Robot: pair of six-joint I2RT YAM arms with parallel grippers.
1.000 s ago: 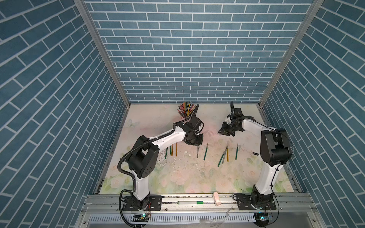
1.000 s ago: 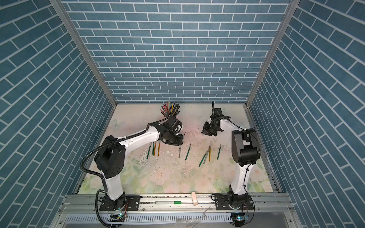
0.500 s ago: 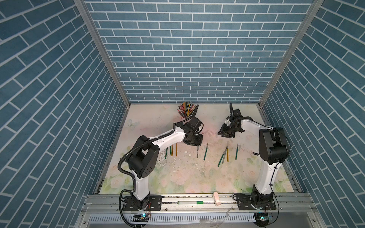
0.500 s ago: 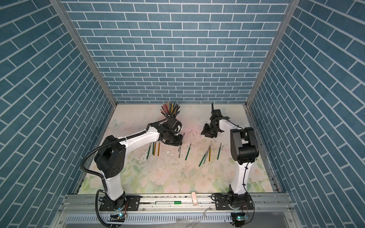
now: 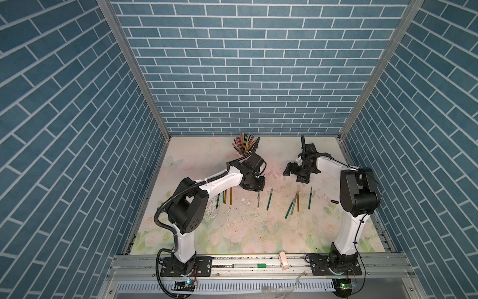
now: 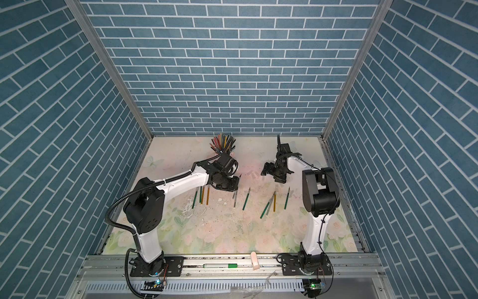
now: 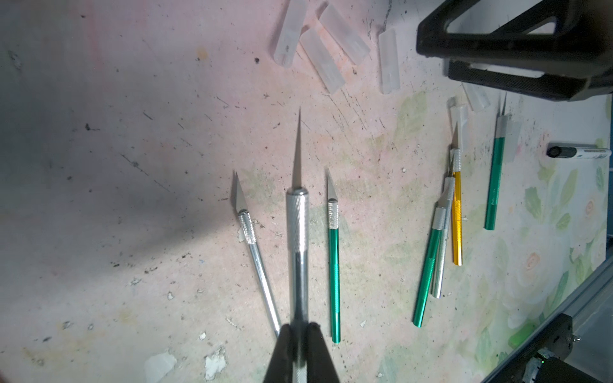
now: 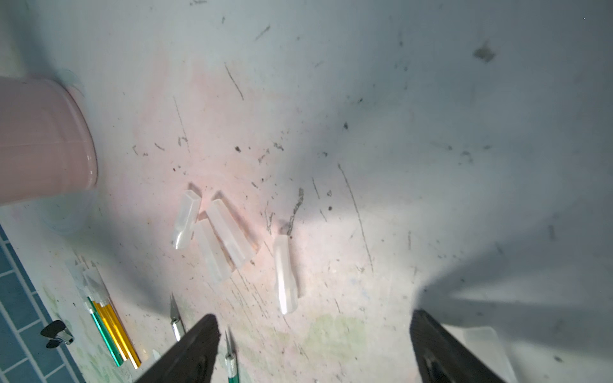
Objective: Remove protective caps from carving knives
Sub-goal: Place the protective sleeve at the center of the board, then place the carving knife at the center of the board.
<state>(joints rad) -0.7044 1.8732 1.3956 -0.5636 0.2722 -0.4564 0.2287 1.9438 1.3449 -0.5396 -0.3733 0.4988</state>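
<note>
Several carving knives (image 5: 230,196) lie side by side at the left of the bench (image 5: 196,165), beside the left arm. The right wrist view shows translucent sleeves on their tips, so they read as work not yet done.

The left pincer (image 7: 300,326) is clamped on the handle of a silver-grey knife (image 7: 297,228). The knife is raised off the bench and its bare blade points toward the cap cluster. This hold keeps the sharp end away from the arm.

Farther right, four protective caps (image 8: 215,238) lie loose and empty on the bench, three touching and one just beside. The spot appears to serve as the discard area.

The right pincer (image 8: 311,351) hovers near this cluster with jaws wide apart and nothing between them, a stance suited to depositing caps.

The only container is a pink cup (image 8: 43,142), which stands behind the left pincer. It holds bunched coloured pencils (image 5: 245,143), and no knife or cap is visible in it.
</note>
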